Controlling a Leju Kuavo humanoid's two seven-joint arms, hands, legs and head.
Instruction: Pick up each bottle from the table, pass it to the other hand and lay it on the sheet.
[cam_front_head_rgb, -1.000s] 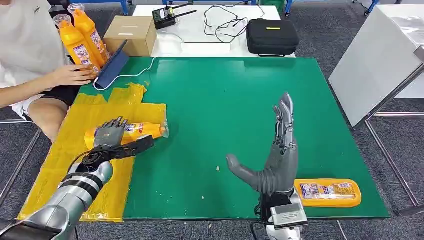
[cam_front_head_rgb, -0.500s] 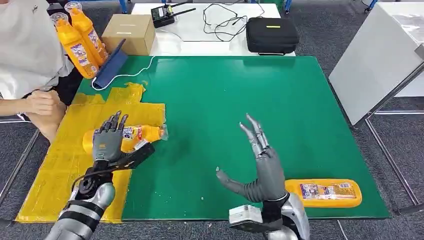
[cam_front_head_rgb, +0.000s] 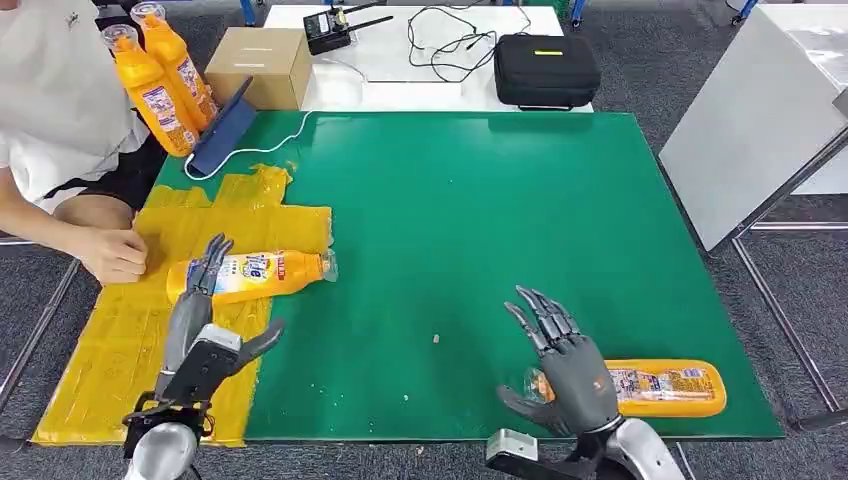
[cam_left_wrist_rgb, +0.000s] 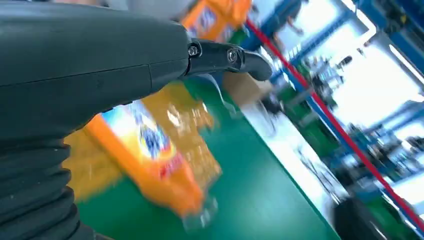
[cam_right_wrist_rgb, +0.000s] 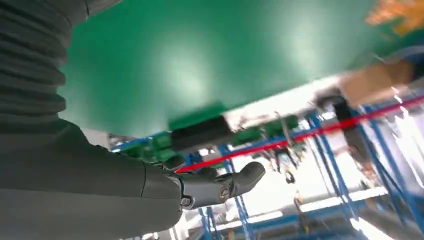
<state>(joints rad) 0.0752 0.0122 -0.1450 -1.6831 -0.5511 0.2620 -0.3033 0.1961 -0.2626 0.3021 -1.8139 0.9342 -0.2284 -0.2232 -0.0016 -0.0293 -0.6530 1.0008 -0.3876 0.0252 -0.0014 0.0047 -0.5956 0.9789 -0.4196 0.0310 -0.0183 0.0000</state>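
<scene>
Fingers of the left hand (cam_front_head_rgb: 205, 325) had come off the bottle (cam_front_head_rgb: 250, 274) in the last second and now hung spread, holding nothing, well above the table. That bottle lay on its side on the yellow sheet (cam_front_head_rgb: 120, 340), cap poking past the sheet's edge toward the green table (cam_front_head_rgb: 460, 200), so I took that delivery as done. The right hand (cam_front_head_rgb: 565, 365) had dropped from upright to low over the near edge, fingers apart and empty, right beside the second bottle (cam_front_head_rgb: 665, 388) lying on the bare table. That one looked next for pickup.

Whether the right hand touched it, I could not tell; its palm covered the bottle's shoulder. Both wrist views were smeared with motion. A person's hand (cam_front_head_rgb: 115, 255) rested on the sheet's left edge, just beside the laid bottle.
</scene>
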